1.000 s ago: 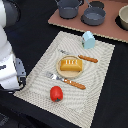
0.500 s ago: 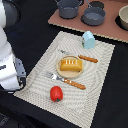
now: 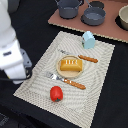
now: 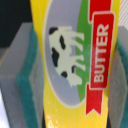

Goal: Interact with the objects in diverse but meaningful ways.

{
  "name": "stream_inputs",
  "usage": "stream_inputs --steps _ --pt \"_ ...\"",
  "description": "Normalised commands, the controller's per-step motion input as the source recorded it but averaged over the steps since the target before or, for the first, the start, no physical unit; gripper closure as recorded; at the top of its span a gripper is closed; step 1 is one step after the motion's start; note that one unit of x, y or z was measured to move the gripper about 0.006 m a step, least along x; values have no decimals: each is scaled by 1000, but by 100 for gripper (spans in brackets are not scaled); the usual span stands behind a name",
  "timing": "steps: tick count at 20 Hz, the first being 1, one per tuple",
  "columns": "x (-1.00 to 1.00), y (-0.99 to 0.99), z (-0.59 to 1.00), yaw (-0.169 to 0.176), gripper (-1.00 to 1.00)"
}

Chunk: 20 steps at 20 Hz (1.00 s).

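Grey-and-teal fingers (image 4: 22,85) flanking one yellow butter packet (image 4: 75,60), apparently grasping it, one tomato (image 3: 56,93), one bread loaf (image 3: 70,65) on a round plate (image 3: 61,72), one carton (image 3: 88,39), fork (image 3: 65,80) and knife (image 3: 80,56) beside the plate, three dark pots (image 3: 93,16) beyond on the worktop (image 3: 112,105).

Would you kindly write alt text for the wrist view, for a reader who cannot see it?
A yellow butter packet fills the close-up, showing a black-and-white cow and a red banner reading BUTTER. Grey pads edged in teal flank it on both sides; they are gripping it.
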Motion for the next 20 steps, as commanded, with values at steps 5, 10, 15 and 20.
stream_inputs --steps 5,10,15,20 --pt "466 821 494 65 100" --pt "525 803 291 44 100" --pt "618 759 49 20 100" --pt "554 806 0 17 100"
